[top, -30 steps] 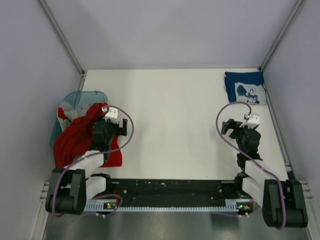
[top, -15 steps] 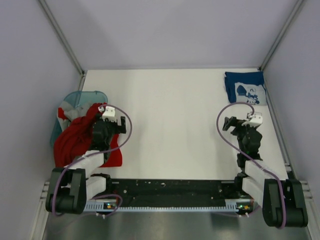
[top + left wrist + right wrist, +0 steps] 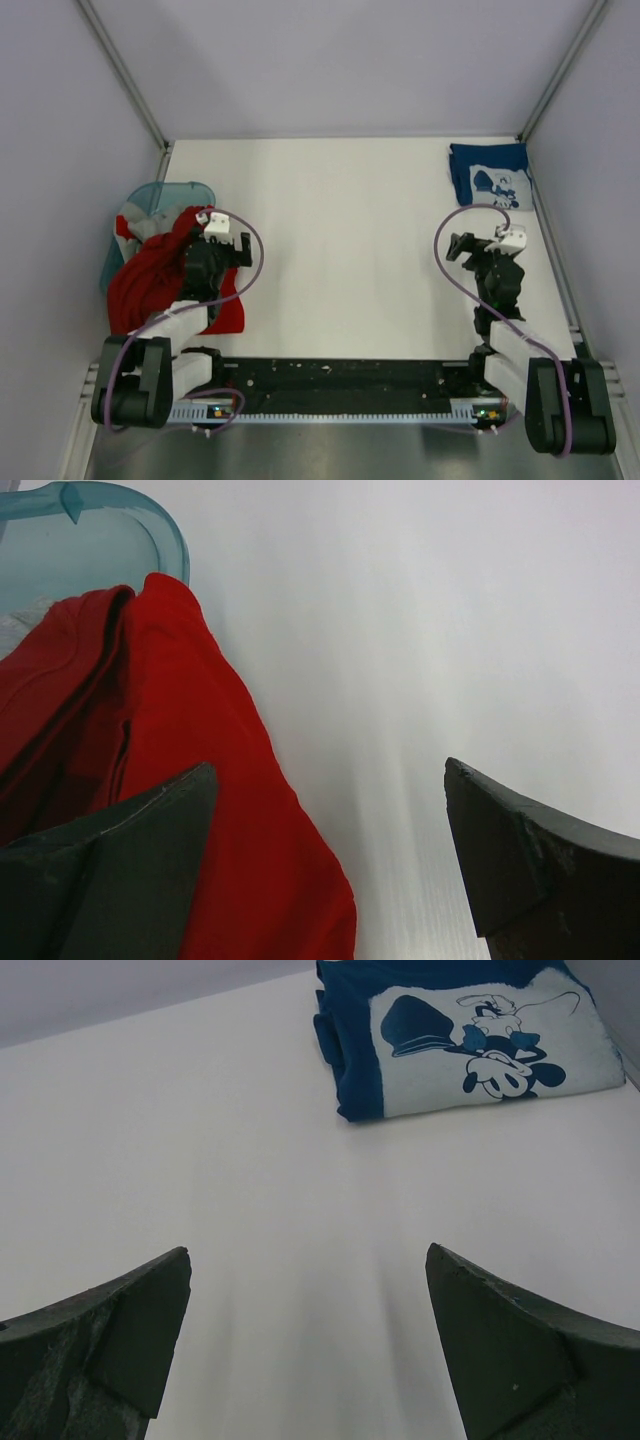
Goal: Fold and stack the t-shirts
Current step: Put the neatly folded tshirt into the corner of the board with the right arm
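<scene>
A bright red t-shirt (image 3: 150, 280) lies crumpled at the left, spilling out of the teal basket (image 3: 165, 192) onto the table. A bit of a grey-white t-shirt (image 3: 127, 218) shows in the basket beside it. My left gripper (image 3: 238, 255) hovers over the red shirt's right edge (image 3: 235, 740), open, with the cloth's edge below the gap and nothing held (image 3: 330, 770). A navy t-shirt (image 3: 489, 174) with a white cartoon print lies folded at the far right (image 3: 345, 1060). My right gripper (image 3: 460, 250) is open over bare table, well short of it (image 3: 307, 1252).
The white table (image 3: 340, 230) is walled in by grey panels at the back and on both sides. The basket's rim (image 3: 150, 520) stands just behind the red shirt. The arms' black base rail (image 3: 340, 380) runs along the near edge.
Both wrists shifted slightly a second ago, the left a little leftward, the right a little rightward. They have held still since. The shirts have not moved.
</scene>
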Controlling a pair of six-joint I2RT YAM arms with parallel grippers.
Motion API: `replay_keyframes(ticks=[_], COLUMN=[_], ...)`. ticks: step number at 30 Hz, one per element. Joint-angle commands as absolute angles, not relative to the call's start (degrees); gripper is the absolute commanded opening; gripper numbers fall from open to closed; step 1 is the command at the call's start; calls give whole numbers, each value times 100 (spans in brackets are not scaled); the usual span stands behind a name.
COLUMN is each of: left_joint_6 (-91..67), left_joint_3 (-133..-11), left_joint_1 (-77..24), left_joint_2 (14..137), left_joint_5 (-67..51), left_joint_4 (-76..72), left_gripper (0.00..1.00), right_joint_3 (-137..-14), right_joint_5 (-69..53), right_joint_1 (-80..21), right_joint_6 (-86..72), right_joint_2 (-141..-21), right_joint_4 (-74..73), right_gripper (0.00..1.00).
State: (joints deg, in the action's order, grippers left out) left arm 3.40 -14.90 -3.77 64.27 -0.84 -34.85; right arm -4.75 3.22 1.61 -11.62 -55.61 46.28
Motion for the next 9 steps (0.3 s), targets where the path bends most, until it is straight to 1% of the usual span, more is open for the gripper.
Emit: replay_keyframes(ticks=[1, 9], left_joint_6=[334, 238], left_joint_3=[-1521, -1625], left_joint_1=[-352, -352], left_joint_2=[6354, 6381], left_joint_5=[-167, -167], left_joint_4=[-3885, -3701], left_gripper=[99, 99], right_joint_3=[-475, -475], right_joint_5=[343, 510], right_joint_1=[141, 141], right_joint_6=[-1213, -1266], right_joint_2=[-5563, -5563], right_joint_4=[4913, 4869], right_gripper=[99, 99])
